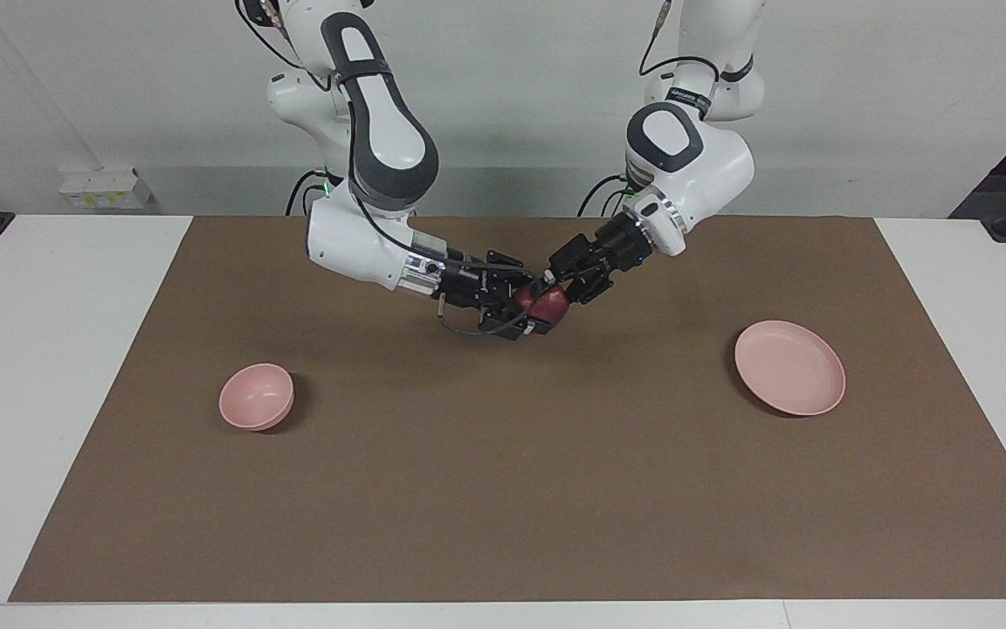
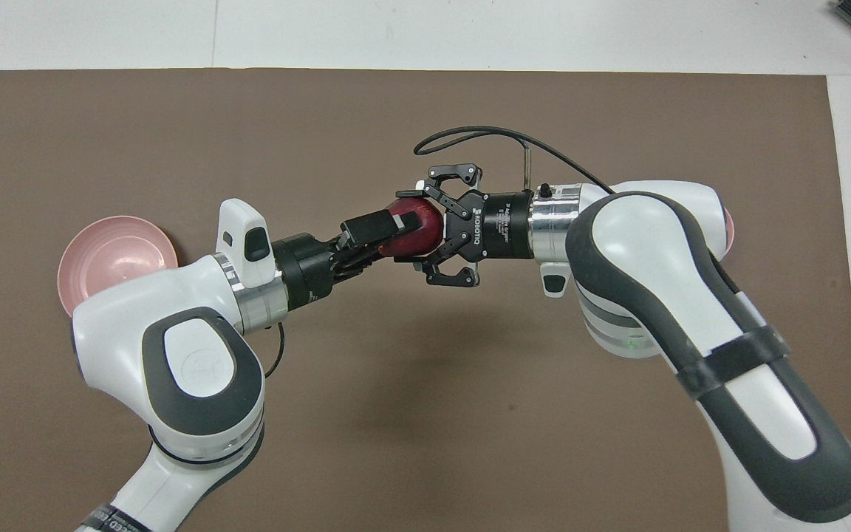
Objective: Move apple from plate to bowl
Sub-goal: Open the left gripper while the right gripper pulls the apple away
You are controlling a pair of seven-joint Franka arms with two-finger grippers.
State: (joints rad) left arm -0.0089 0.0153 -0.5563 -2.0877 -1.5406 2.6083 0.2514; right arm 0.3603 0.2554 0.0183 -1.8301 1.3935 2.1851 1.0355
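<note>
Both tools (image 1: 547, 307) (image 1: 557, 288) meet level at the apple (image 1: 548, 305) above mid-table.

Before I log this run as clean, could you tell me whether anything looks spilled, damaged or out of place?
Nothing stands out. The apple is held in the air between the left gripper and right gripper over the brown mat. The plate and bowl sit upright and empty.

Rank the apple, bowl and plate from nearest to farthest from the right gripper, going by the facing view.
1. The apple, inside the right gripper, in the air over the mat's middle; the left gripper meets it too.
2. The plate, toward the left arm's end of the table.
3. The bowl, toward the right arm's end, somewhat farther off than the plate.
</note>
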